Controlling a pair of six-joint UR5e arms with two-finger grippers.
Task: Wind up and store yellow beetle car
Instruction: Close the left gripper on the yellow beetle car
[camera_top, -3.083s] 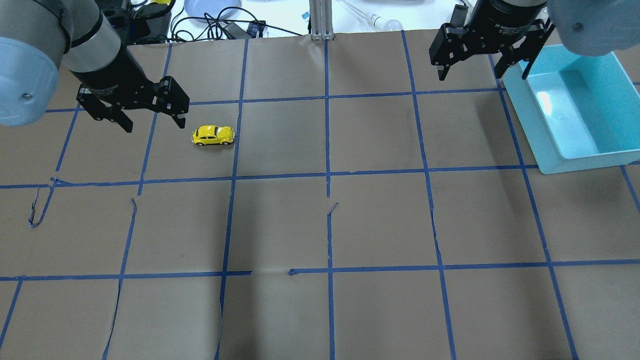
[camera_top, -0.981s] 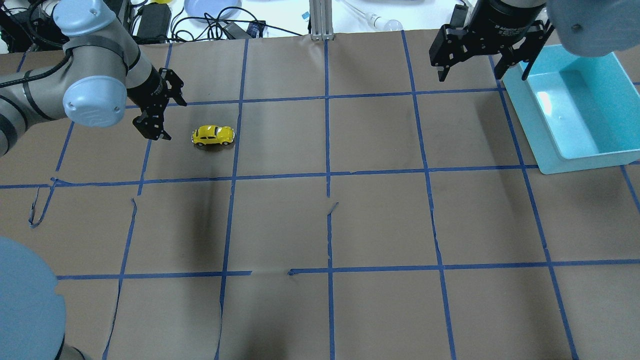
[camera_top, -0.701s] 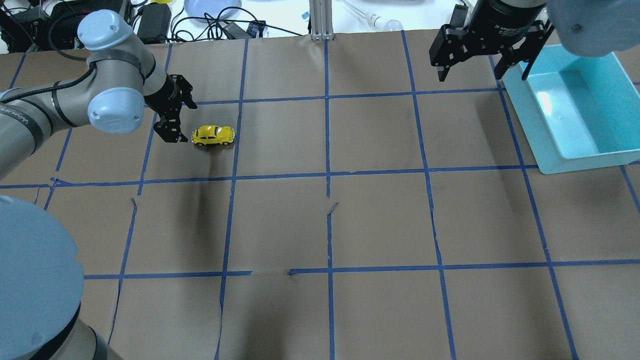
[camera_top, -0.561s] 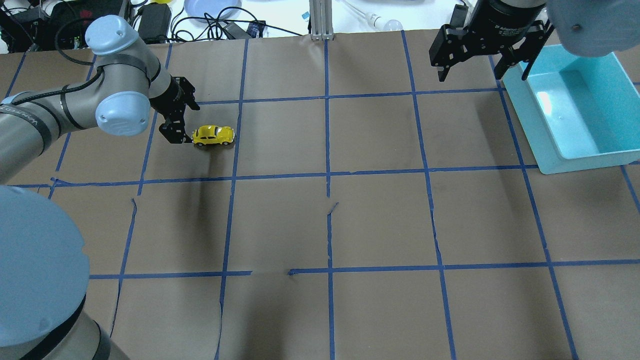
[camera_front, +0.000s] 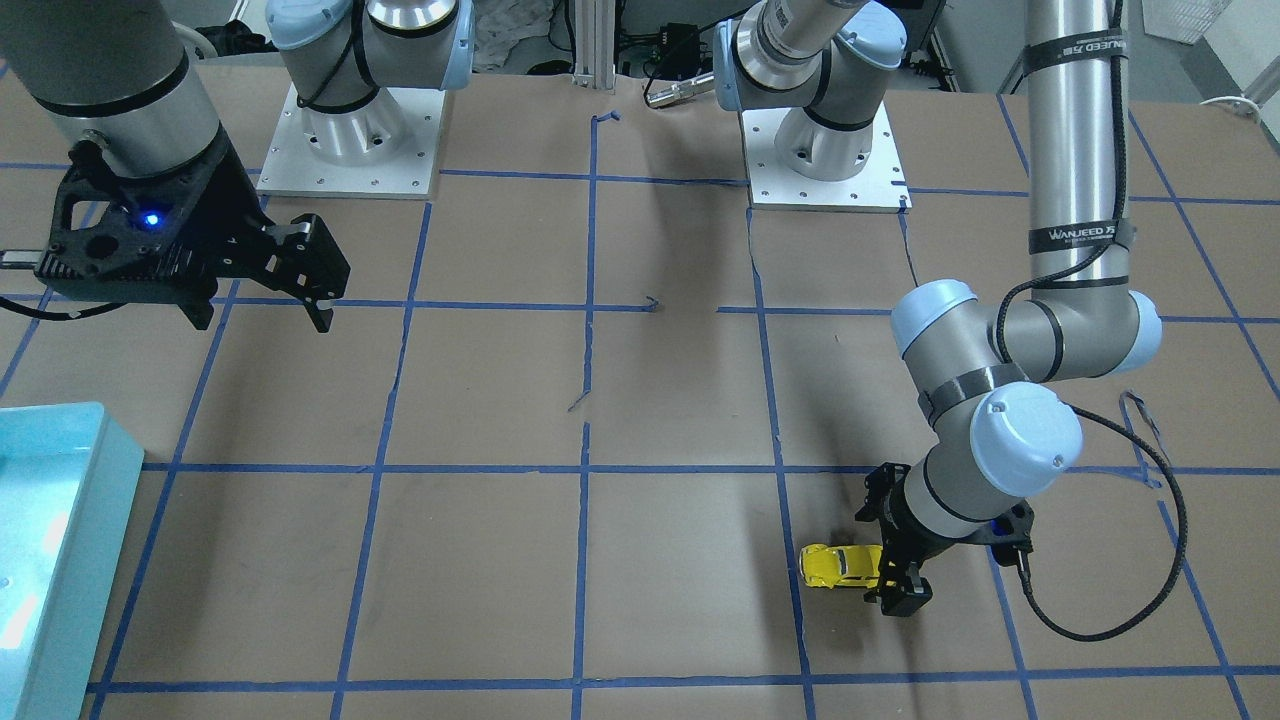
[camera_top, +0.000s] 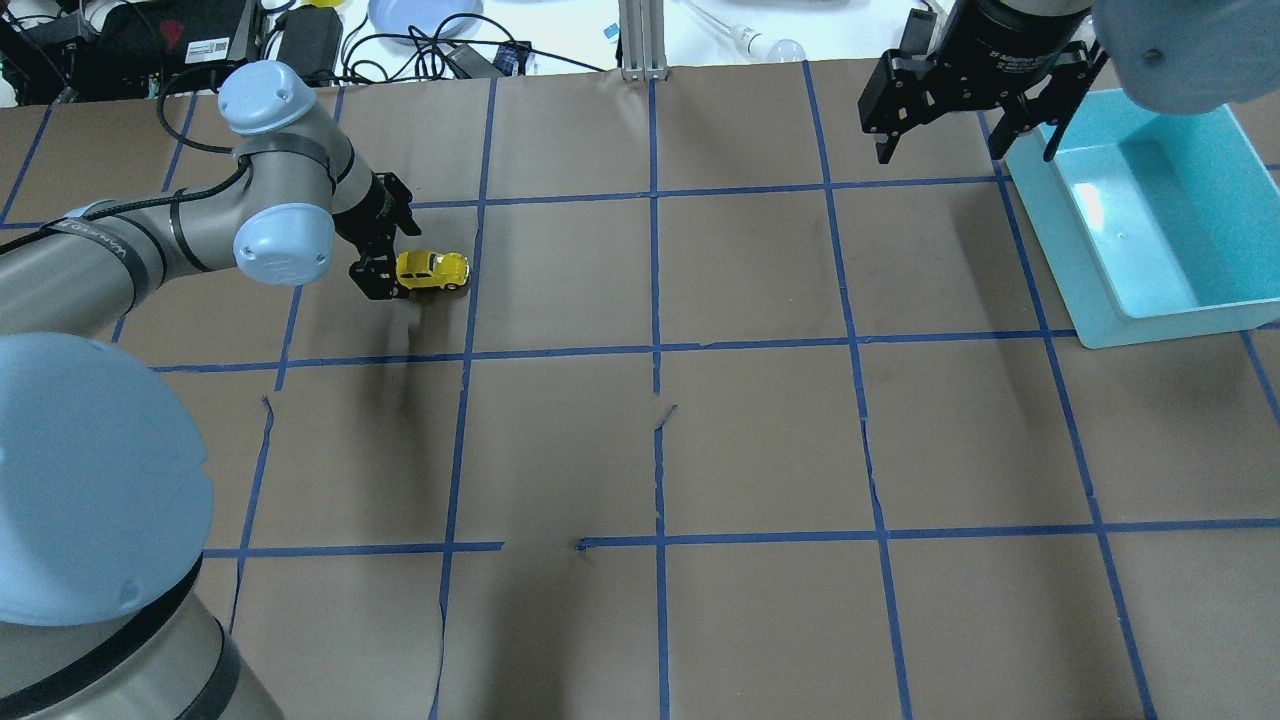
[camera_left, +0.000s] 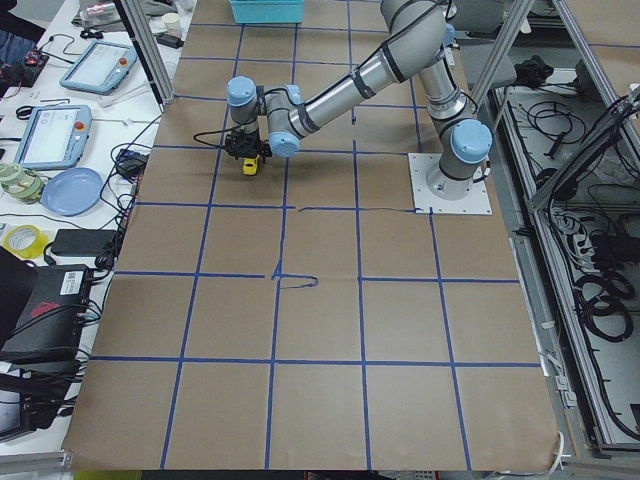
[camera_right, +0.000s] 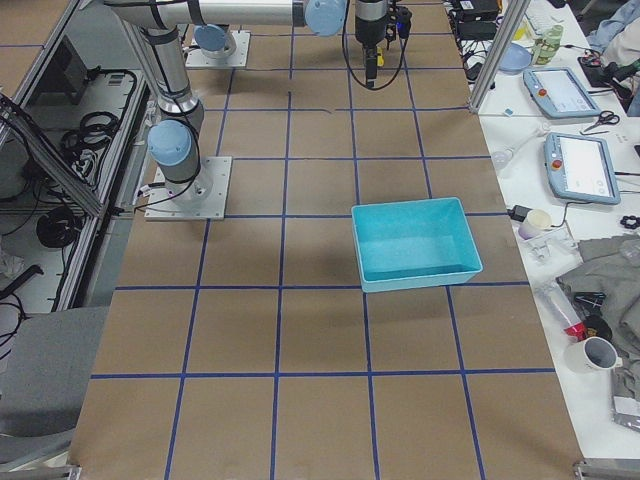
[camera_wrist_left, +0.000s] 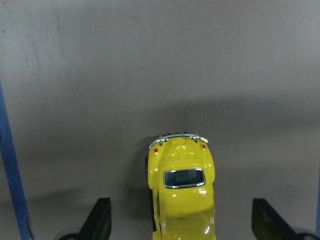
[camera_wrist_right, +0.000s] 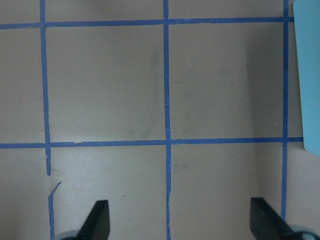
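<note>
Left fingers (camera_wrist_left: 101, 221) are straddling the car (camera_wrist_left: 182, 192), spread and gripping nothing; the pre-wind-up grasp seems underway, next needing a squeeze on its flanks.

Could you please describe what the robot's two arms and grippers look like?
Both arms are silver tubes with pale-blue joint caps. The left arm carries a WANJEED band and a looping black cable. The left gripper and right gripper are black, two-fingered.

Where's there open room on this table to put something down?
Bare paper spans the middle between the yellow beetle car and the teal bin, plus the robot-side half. Crowded: left gripper straddling the car, right gripper by the bin.
</note>
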